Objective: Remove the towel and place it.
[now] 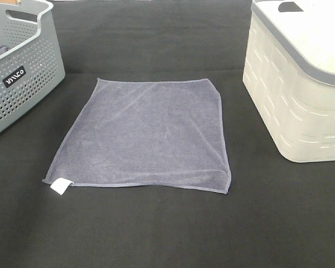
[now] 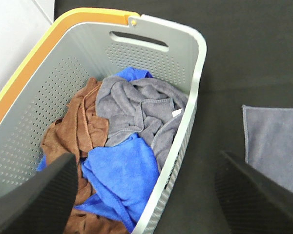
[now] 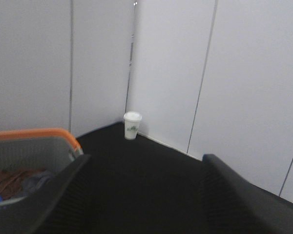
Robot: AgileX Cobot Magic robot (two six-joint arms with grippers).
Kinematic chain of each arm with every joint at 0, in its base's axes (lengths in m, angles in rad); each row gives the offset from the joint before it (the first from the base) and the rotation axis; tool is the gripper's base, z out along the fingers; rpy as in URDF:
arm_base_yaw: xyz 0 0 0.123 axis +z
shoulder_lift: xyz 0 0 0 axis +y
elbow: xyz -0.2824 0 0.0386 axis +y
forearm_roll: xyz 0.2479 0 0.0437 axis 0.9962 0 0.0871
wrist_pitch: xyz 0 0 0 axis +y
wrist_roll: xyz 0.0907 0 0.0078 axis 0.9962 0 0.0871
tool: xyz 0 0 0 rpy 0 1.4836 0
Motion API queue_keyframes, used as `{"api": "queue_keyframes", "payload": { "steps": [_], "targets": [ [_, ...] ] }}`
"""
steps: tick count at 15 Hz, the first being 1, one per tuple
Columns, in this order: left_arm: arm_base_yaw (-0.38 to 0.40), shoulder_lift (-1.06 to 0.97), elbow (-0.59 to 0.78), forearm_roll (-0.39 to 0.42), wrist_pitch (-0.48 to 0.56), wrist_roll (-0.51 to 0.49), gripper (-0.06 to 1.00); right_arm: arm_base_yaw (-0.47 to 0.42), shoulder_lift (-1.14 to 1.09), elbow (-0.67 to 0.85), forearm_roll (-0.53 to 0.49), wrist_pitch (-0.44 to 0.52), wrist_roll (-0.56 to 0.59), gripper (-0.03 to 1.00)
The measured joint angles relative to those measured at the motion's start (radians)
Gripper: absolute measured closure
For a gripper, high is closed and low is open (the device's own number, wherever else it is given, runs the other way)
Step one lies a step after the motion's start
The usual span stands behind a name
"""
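Towel (image 1: 142, 137) flat btwn baskets, edges free

Looks like a lab or test setup, not a home: black cloth-covered tabletop (image 1: 156, 234), plain white panel walls (image 3: 176, 73) with seams, lone paper cup (image 3: 132, 125) in the corner. Grey perforated basket (image 1: 22, 72) at 10 o'clock, white bin (image 1: 301, 100) at 2 o'clock.
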Motion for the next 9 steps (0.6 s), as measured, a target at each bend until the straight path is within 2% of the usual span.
{"api": "queue_keyframes", "payload": {
  "steps": [1,2,4,5,7,8,9],
  "targets": [
    [0.000,0.000,-0.008,-0.001,0.011,0.010,0.22,0.000,0.016,-0.007,-0.161,0.039,0.101,0.34],
    [0.000,0.000,-0.019,-0.003,0.017,0.015,0.22,0.000,0.037,-0.019,-0.353,0.076,0.261,0.35],
    [0.003,0.001,-0.053,-0.011,0.041,0.021,0.22,0.000,0.080,-0.070,-0.746,0.155,0.681,0.35],
    [0.014,0.007,-0.082,-0.043,0.061,0.029,0.22,0.000,0.107,-0.119,-0.953,0.220,0.901,0.35],
    [0.081,0.027,-0.152,-0.174,0.090,0.074,0.22,0.000,0.168,-0.292,-1.357,0.401,1.338,0.35],
    [0.130,0.039,-0.178,-0.267,0.107,0.109,0.22,0.000,0.201,-0.385,-1.476,0.502,1.479,0.35],
    [0.175,0.046,-0.185,-0.343,0.126,0.138,0.22,-0.002,0.238,-0.475,-1.551,0.612,1.562,0.35]
  ]
}}
